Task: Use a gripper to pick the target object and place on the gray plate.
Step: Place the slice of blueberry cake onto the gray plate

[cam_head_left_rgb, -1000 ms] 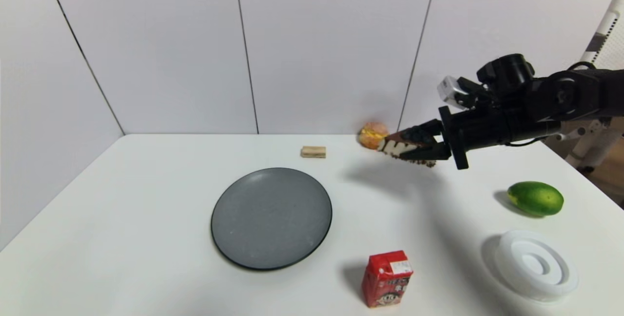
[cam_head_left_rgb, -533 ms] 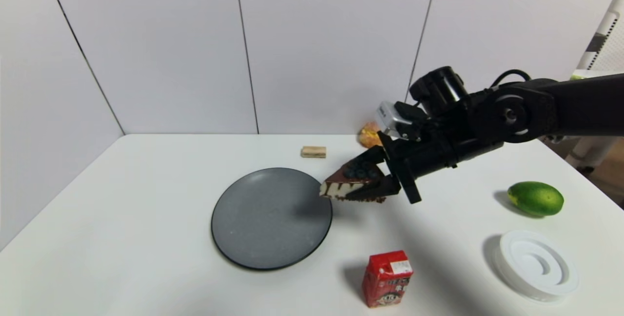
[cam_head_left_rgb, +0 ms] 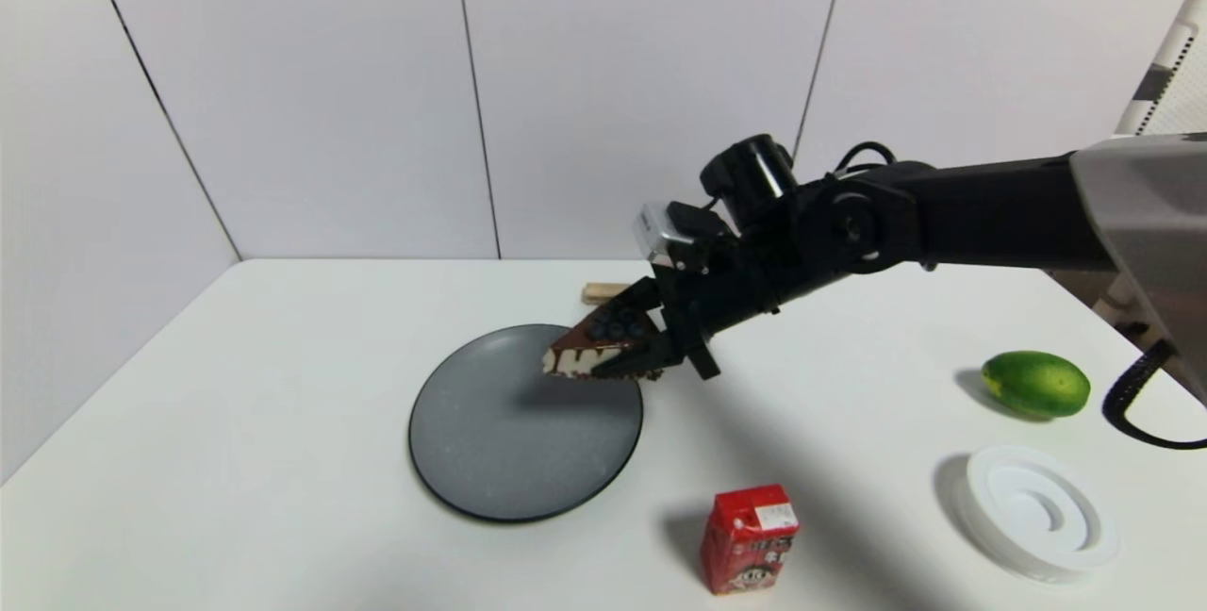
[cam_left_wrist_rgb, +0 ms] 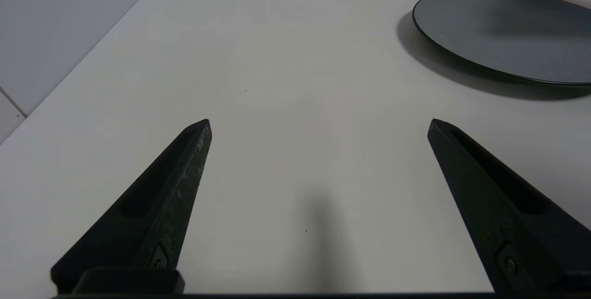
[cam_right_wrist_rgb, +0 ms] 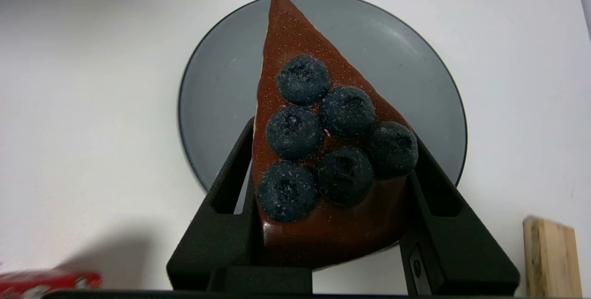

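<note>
Cake slice [cam_right_wrist_rgb: 323, 151] pinched between the two black fingers of the right gripper [cam_head_left_rgb: 630, 356], held in the air over the far right part of the gray plate [cam_head_left_rgb: 500, 441], not yet touching it. Pointed tip aimed across the plate, wide back end seated deep between the fingers. Likely light, and soft or at least easily marked: cream sides, glossy chocolate top, six blueberries that could roll off under a knock. Best gripped as now, on the two flat sides near the wide end, with gentle pressure and the top kept level. Right arm stretched out from the robot's right side across the table [cam_head_left_rgb: 283, 385], wrist tilted downward toward the plate, wafer block [cam_right_wrist_rgb: 551, 257] just beyond and the red carton [cam_head_left_rgb: 750, 536] nearer the robot. Left gripper [cam_left_wrist_rgb: 318, 128] parked low over bare table, fingers spread wide with nothing between, plate off to one side. Next, probably a short descent toward the plate's middle, then a slow release so the slice does not tip onto its side.
</note>
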